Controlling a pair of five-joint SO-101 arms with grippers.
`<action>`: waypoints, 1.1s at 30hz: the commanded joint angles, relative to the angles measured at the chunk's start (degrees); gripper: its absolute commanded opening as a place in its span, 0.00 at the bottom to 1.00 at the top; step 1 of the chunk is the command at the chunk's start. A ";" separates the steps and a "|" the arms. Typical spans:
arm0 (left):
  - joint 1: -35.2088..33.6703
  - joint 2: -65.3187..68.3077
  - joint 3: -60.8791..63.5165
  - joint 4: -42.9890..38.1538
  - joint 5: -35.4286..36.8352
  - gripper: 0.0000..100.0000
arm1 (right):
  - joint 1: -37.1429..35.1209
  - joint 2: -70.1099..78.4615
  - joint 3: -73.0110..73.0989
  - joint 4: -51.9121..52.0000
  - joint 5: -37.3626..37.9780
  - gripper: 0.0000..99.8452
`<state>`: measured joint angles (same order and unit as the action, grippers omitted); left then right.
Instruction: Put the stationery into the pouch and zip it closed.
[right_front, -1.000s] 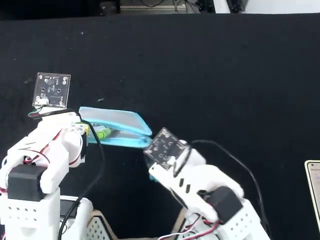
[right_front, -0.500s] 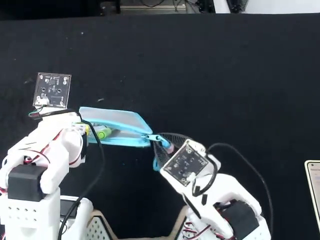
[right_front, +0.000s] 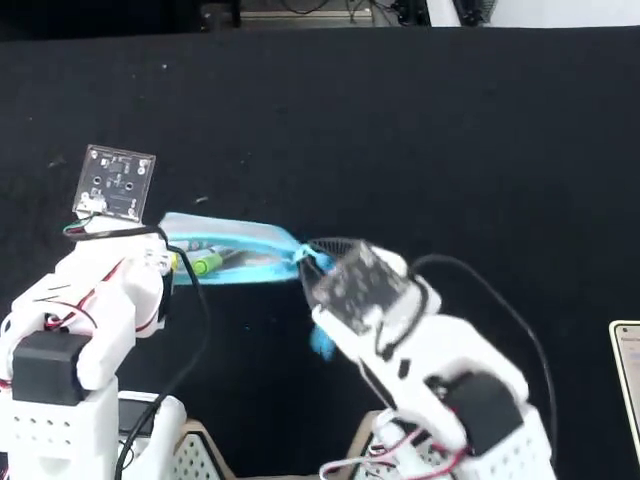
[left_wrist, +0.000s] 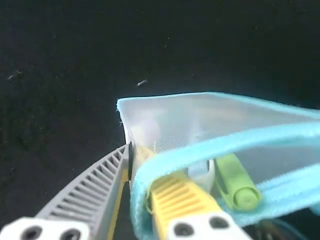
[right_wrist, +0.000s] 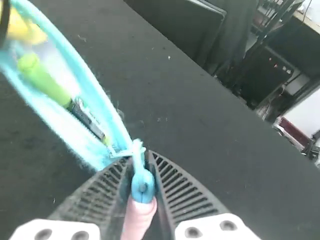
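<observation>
Black table (right_front: 420, 140) — left gripper (left_wrist: 136, 162) clamps the pouch (left_wrist: 200, 117), right gripper (right_wrist: 141, 160) pinches its zipper pull (right_wrist: 142, 185).

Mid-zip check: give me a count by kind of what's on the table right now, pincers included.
pouch: 1
green marker, inside the pouch: 1
phone-like device, at the table's right edge: 1
pincers: 2, the left pincer shut on the pouch's end, the right pincer shut on its zipper pull
Total: 5. Other contents are too unclear to count.
</observation>
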<state>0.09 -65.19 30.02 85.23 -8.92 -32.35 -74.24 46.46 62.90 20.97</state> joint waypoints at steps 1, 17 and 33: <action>0.40 -0.35 -4.44 -1.67 -1.14 0.04 | 0.26 9.27 -10.77 -0.18 0.35 0.01; -10.68 -0.44 -6.11 -14.07 7.65 0.19 | 0.26 25.27 -26.86 2.46 0.35 0.01; -10.86 -0.88 -12.79 -12.13 8.62 0.20 | 0.35 30.29 -29.32 2.46 0.09 0.01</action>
<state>-10.29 -65.89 21.23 72.92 -0.48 -32.35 -44.53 20.26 65.89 20.97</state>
